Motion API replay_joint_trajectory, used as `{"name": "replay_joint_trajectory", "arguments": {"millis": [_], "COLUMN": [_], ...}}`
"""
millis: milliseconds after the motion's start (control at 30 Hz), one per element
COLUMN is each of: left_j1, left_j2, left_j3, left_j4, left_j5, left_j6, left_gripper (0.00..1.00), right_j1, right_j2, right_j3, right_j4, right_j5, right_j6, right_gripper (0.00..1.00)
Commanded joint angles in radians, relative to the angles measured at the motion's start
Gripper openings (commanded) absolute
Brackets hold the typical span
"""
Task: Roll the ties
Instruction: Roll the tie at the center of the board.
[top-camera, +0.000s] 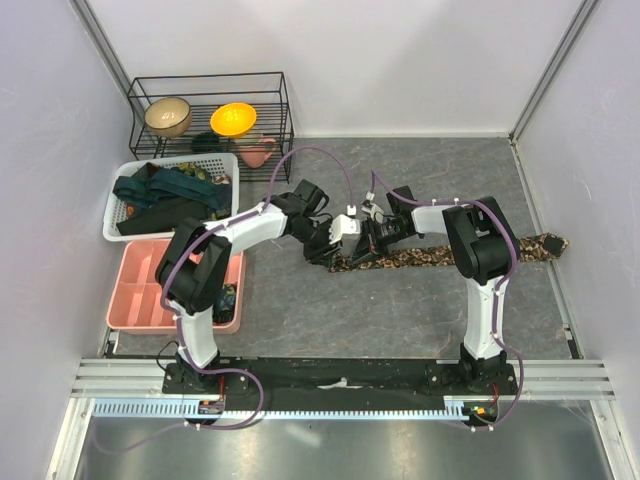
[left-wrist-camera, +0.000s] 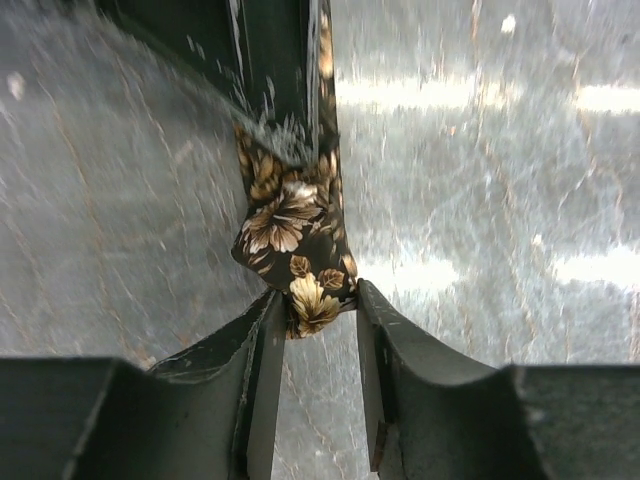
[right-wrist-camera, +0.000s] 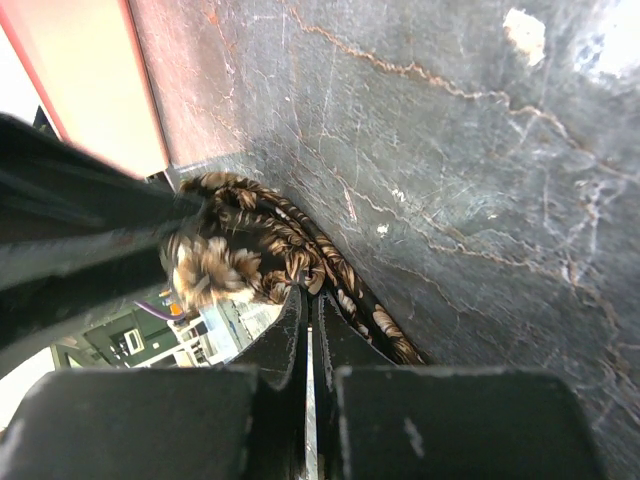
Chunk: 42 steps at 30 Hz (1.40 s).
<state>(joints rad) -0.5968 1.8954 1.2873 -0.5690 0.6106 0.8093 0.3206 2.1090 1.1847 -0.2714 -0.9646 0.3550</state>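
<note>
The brown leaf-patterned tie (top-camera: 450, 254) lies flat on the grey desk (top-camera: 400, 320), running from the desk's centre out toward 3 o'clock, where its wide end lies near the wall. Its other end is bunched into a small folded wad at the centre, and both arms meet there. The left claw (top-camera: 356, 236) stands partly open. In its wrist view the fingertips (left-wrist-camera: 262, 330) sit on either side of the wad's lowest tip, close against it, with a clear gap between the fingers below. Whether they already pinch the cloth I cannot tell. The right claw (top-camera: 378, 238) is closed tight, its two fingers pressed together with only a hairline between them. Its tip rests at the tie just at 12 o'clock of the wad in the left wrist view. Whether any fabric is caught in it cannot be made out. At 10 o'clock on the desk a white basket (top-camera: 112, 215) holds dark ties (top-camera: 165, 190) in a loose heap. A pink tray (top-camera: 140, 290) sits at 8 o'clock, beside the left arm.
</note>
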Motion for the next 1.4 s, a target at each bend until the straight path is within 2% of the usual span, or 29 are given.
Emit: {"name": "replay_joint_trajectory", "arguments": {"millis": [0,267,567,667,800,1100,1367], "left_j1": [-0.038,-0.083,-0.093,-0.098,-0.098,-0.100,-0.100], "left_j2": [0.010,0.106,0.139,0.149,0.149,0.156,0.154], "left_j3": [0.078,0.129,0.155,0.162,0.149,0.156,0.153], "left_j4": [0.067,0.098,-0.017,-0.064,-0.123,-0.138,-0.138], "left_j5": [0.026,-0.060,-0.113,-0.143,-0.170,-0.150,-0.143], "left_j6": [-0.079,-0.108,-0.032,0.005,0.040,0.064,0.060], "left_gripper": [0.40,0.38,0.32,0.30,0.29,0.29,0.29], "right_j1": [0.003,0.003,-0.002,-0.014,-0.018,-0.043,-0.008], "right_j2": [0.032,0.028,0.002,-0.023,-0.061,-0.103,-0.064], "right_j3": [0.000,-0.011,-0.016,-0.023,-0.023,-0.017,0.001], "right_j4": [0.000,0.015,0.015,0.009,0.008,-0.002,0.057], "right_j5": [0.060,0.038,0.010,-0.013,-0.029,-0.079,-0.075], "right_j6": [-0.025,-0.010,0.002,0.006,0.007,0.018,0.085], "right_gripper": [0.00,0.00,0.01,0.05,0.18,0.40,0.40]}}
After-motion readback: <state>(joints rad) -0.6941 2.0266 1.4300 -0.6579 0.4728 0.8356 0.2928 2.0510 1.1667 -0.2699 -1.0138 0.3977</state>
